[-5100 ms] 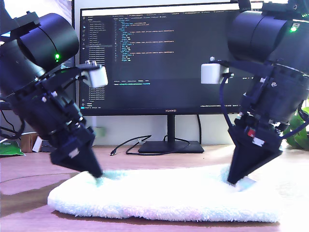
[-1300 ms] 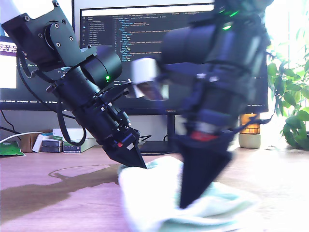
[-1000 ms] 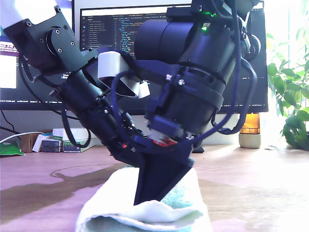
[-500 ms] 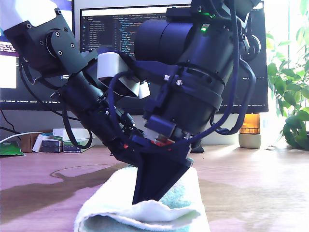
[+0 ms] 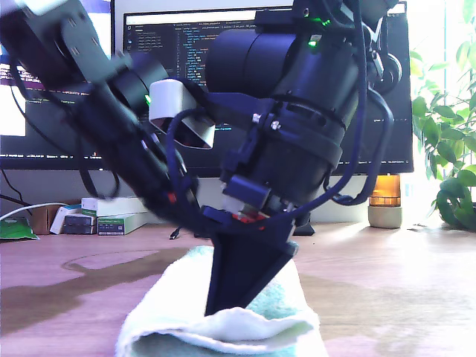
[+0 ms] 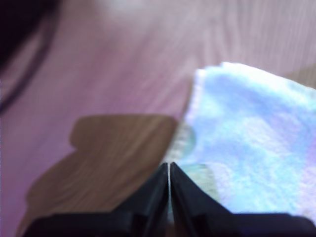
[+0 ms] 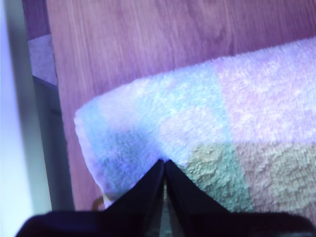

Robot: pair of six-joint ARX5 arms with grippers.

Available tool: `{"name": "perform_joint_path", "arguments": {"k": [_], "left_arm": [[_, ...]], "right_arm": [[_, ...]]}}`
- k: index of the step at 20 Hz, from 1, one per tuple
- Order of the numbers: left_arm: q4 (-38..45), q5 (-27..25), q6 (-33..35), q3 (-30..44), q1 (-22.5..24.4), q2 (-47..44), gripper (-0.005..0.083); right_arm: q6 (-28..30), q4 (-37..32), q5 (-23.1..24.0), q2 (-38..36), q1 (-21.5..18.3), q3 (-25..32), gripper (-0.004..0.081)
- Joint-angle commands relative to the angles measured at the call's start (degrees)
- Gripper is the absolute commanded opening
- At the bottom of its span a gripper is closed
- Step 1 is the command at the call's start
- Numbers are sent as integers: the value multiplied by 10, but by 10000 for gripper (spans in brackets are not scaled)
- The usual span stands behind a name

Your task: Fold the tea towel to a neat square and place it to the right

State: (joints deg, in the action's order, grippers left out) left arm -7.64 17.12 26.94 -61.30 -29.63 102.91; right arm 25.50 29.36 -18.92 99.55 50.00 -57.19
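Tea towel point(image 5: 223, 327) lies folded over on wooden table point(image 5: 387, 297), low centre of exterior view. Soft, light, floppy terry; expect sag and layers shifting. Pinch at corners or folded edge, through all layers. My first gripper point(image 6: 169, 170): jaws together beside towel edge. My second gripper point(image 7: 165, 167): jaws together, tips on pile; whether cloth is pinched, you cannot tell.

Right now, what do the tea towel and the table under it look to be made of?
The tea towel looks like soft terry cloth: a nubby, looped pile, white with faint pink and mint bands. The table looks like wood or wood-look laminate, a smooth reddish-brown surface with straight grain lines; which of the two I cannot tell.
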Motion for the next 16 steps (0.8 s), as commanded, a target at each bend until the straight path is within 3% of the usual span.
{"name": "perform_joint_path", "arguments": {"k": [1, 9, 16], "left_arm": [[-12, 22, -11, -2, 2, -23, -21], [-73, 169, -34, 8, 29, -75, -21], [37, 186, -70, 126, 29, -130, -21]], "right_arm": [[-3, 5, 0, -19, 4, 4, -10], [-13, 5, 2, -92, -3, 5, -11], [89, 40, 52, -171, -3, 7, -11]]}}
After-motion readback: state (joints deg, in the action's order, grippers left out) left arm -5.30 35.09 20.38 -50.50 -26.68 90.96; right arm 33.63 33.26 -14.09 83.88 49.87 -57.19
